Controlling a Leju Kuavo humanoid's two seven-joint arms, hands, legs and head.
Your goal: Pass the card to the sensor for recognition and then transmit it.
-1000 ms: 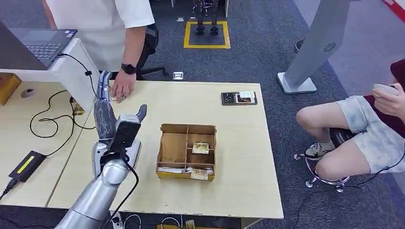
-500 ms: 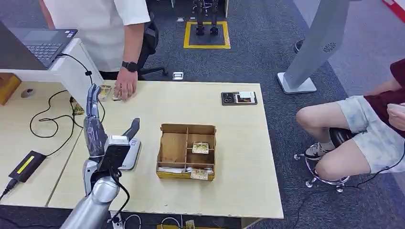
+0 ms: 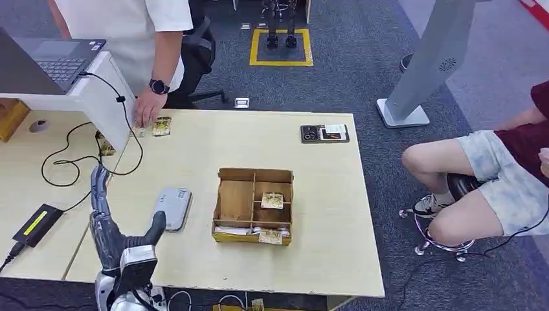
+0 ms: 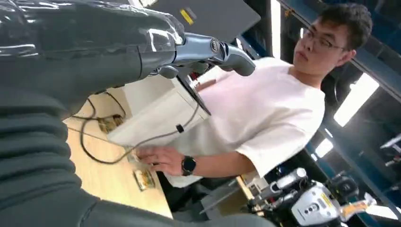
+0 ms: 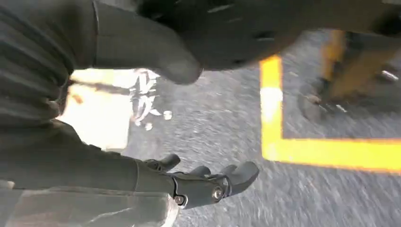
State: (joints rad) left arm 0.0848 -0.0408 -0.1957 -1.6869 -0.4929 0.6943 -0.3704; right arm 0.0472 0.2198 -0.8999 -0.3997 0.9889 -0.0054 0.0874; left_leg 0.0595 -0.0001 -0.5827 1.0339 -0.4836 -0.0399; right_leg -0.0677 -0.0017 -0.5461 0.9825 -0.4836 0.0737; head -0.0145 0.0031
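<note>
Left hand (image 3: pixel 110 243) fingers spread and empty near sensor (image 3: pixel 172 208), right hand (image 5: pixel 198 182) fingers loosely apart, card (image 3: pixel 161 126) by person's hand (image 3: pixel 147 107)

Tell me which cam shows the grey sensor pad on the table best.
Head view: the grey sensor pad lies flat and unobstructed on the table, beside the wooden box, with the left hand nearby. The left wrist view catches the far table edge, not the pad; the right wrist view looks at the floor.

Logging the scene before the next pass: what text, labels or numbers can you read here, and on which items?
None can be read.
Printed cards in the brown wooden compartment box: print too small.
Yellow label on the black power adapter: blurred.
Black tray with a white slip at the far table edge: too small.
</note>
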